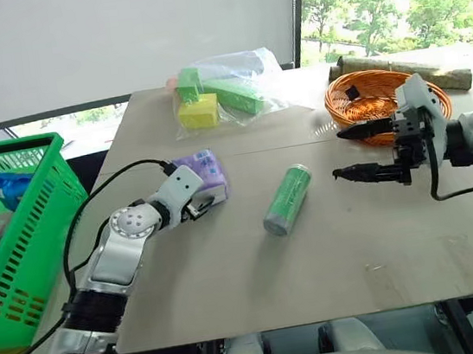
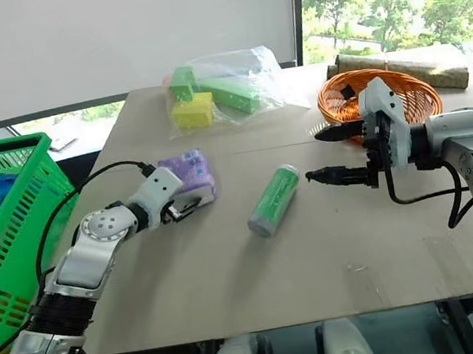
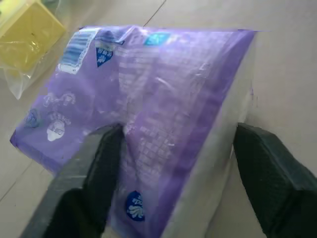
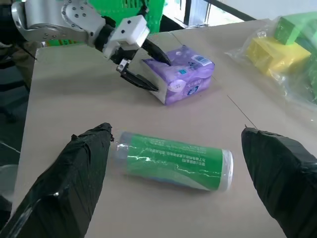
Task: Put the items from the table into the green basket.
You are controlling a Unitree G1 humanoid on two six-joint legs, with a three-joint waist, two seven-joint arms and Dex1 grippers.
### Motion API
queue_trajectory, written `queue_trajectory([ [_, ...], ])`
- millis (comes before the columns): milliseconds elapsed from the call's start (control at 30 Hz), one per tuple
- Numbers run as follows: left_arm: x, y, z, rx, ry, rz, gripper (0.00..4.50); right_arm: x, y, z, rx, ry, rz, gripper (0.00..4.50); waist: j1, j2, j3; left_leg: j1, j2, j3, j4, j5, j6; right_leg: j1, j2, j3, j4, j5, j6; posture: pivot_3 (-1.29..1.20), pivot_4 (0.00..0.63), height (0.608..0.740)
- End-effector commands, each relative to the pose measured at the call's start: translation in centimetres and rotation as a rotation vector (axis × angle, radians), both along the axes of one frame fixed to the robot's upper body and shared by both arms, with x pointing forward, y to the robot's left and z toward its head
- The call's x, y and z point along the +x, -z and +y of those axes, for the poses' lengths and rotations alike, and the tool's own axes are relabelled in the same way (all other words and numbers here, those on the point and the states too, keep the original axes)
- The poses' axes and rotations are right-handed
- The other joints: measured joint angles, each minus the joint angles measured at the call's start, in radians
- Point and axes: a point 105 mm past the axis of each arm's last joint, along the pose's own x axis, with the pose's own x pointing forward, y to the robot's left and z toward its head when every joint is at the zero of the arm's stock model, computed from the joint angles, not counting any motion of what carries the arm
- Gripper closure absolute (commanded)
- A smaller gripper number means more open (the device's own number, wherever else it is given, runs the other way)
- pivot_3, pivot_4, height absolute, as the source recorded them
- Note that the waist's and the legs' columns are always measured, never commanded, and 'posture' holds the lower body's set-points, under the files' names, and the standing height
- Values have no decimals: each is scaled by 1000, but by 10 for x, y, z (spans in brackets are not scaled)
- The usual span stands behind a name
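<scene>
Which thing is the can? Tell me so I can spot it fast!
Find the table. In its middle, between the purple tissue packet and the orange basket, lies the can on its side. It is the only slim green tube with silver ends; the other green things are blocks in a bag and a big basket.

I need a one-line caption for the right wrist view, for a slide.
Open right gripper hovering above the green can lying on the table, left gripper straddling the purple tissue packet.

Green basket (image 1: 24,222) cut off at the picture's left edge; blue thing inside it too small to tell. My left gripper (image 3: 173,178) covers the tissue packet's (image 3: 148,99) near end; whether my fingers (image 3: 94,168) press it, can't tell.
</scene>
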Motion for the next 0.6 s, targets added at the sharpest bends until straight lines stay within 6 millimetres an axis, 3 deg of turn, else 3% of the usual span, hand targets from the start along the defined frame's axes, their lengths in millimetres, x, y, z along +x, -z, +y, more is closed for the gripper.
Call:
queue_trajectory([
  [33,-1,7,2,18,1,24,2432,-3,-13,-4,12,7,-57,0,-8,0,0,0,0,1,0,0,0,0,0,1,0,0,0,-187,0,740],
  [167,1,3,6,43,-8,-21,3827,-2,-15,-3,18,-2,-61,0,-19,0,-1,0,0,0,0,0,0,0,-1,1,0,0,1,-172,0,740],
  [200,3,-3,8,56,-21,-54,4038,-2,-17,-1,29,-12,-64,0,-21,0,-1,1,0,0,0,0,0,0,-1,1,0,0,1,-172,0,740],
  [267,6,-14,11,59,-39,-102,4038,-2,-21,2,46,-28,-67,0,-24,0,-1,1,1,0,0,0,0,0,-1,1,0,0,1,-172,0,740],
  [400,17,-84,25,-1,-141,-368,4038,-4,-35,18,101,-102,-81,0,-26,-3,2,0,2,0,0,0,0,-1,-1,2,1,0,0,-133,0,740],
  [500,9,-137,60,86,-269,-511,4038,-4,-50,31,169,-161,-95,0,-26,-6,2,-2,3,-1,0,0,0,-2,0,1,1,1,0,-97,0,740],
  [600,-12,-178,107,256,-427,-582,4038,-4,-60,40,221,-200,-100,0,-27,-6,2,-3,3,-1,-1,0,0,-4,0,2,1,1,0,-54,0,740],
])
